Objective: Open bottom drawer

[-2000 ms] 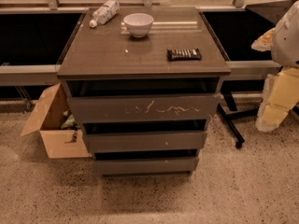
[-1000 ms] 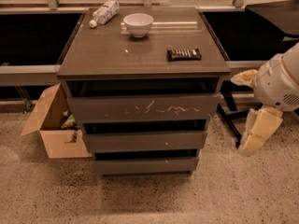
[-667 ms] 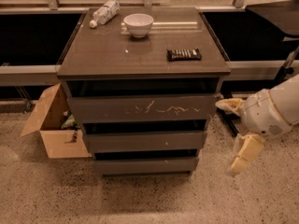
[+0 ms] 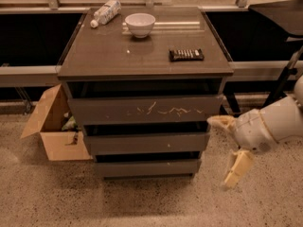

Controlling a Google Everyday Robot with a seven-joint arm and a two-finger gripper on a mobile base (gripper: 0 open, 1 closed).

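The bottom drawer [image 4: 147,168] is the lowest, shortest dark grey-brown front of the cabinet, plain and handleless, and it sits shut just above the floor. Above it are the middle front with a small white speck [image 4: 147,143] and the wide top front with whitish scratches [image 4: 147,110]. My gripper [image 4: 229,150] is to the right of the cabinet, at the height of the lower two drawers, apart from them. Its two cream fingers are spread wide, one finger [image 4: 220,122] pointing left toward the cabinet and the other [image 4: 236,169] hanging down. It holds nothing.
On the cabinet top stand a white bowl [image 4: 139,23], a lying plastic bottle [image 4: 105,13] and a dark ridged bar [image 4: 186,55]. An open cardboard box [image 4: 49,126] stands on the floor at the cabinet's left. A dark stand's legs [image 4: 279,86] are behind my arm.
My arm has come down and leftward from the upper right, bringing the gripper from beside the top drawer to the level of the lower drawers. The drawers have not moved.
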